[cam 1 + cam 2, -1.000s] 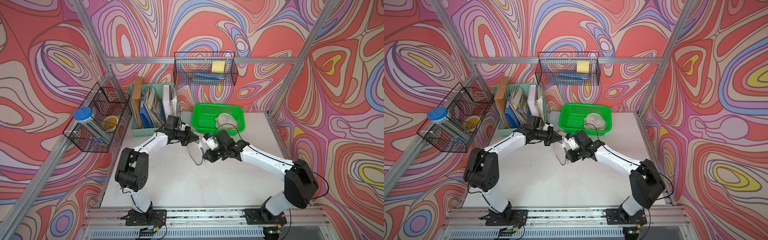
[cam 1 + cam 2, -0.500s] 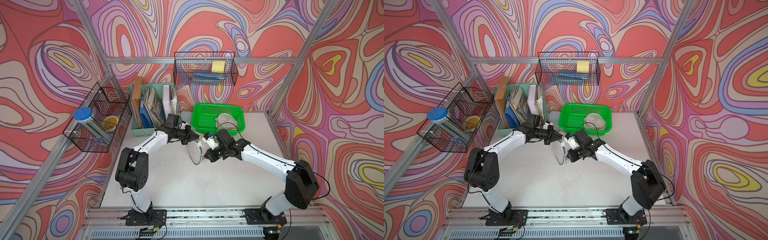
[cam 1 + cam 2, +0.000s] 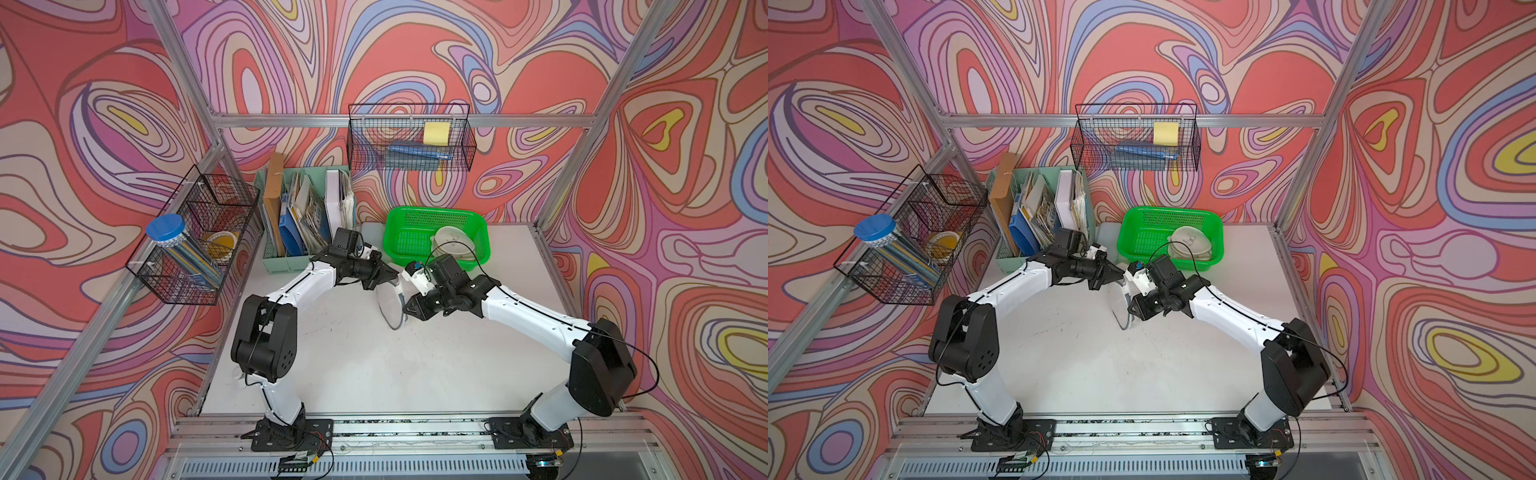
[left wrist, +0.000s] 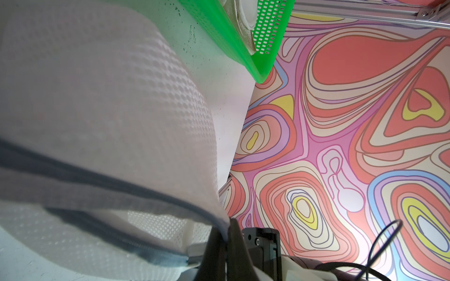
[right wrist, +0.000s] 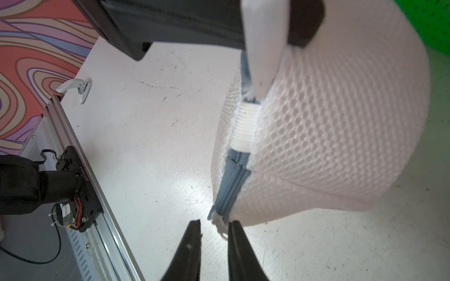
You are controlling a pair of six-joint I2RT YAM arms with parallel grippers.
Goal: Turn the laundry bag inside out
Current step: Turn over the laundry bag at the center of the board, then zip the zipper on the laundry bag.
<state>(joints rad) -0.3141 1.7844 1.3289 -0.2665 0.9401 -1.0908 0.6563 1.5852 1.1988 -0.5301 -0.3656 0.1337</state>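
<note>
**Item 1: laundry bag** [image 3: 390, 302] [image 3: 1119, 301]. White mesh with a grey zipper [image 5: 231, 185] along its edge. It stands on edge between the two grippers, above the middle of the white table [image 3: 353, 365] and just in front of the green basket [image 3: 397, 226]. It cannot be told whether its lower edge touches the table. The zipper is open, its two grey edges apart in the left wrist view, and the mesh bulges outward in the right wrist view [image 5: 328, 146].

**Item 2: left gripper** [image 3: 390, 276] [image 3: 1114, 274]. It reaches in from the file holder side to the bag's upper edge. In the left wrist view the black fingers are pressed together [image 4: 225, 233], pinching the grey-trimmed rim of the bag [image 4: 97, 97].

**Item 3: right gripper** [image 3: 409, 308] [image 3: 1133, 309]. It sits lower on the bag's near edge, facing the left gripper. The jaws stand slightly apart [image 5: 214, 226]. The white zipper pull [image 5: 220, 225] lies in the gap, unclamped.

**Item 4: surroundings.**
- The green basket holds pale cup-shaped items [image 3: 451, 243].
- A mint file holder [image 3: 286, 266], stuffed with folders and papers, stands at the table's back left.
- A wire basket on the back wall [image 3: 411, 162] holds a yellow pad [image 3: 436, 133].
- A wire basket on the left wall [image 3: 183, 282] holds a blue-lidded jar [image 3: 166, 227].
</note>
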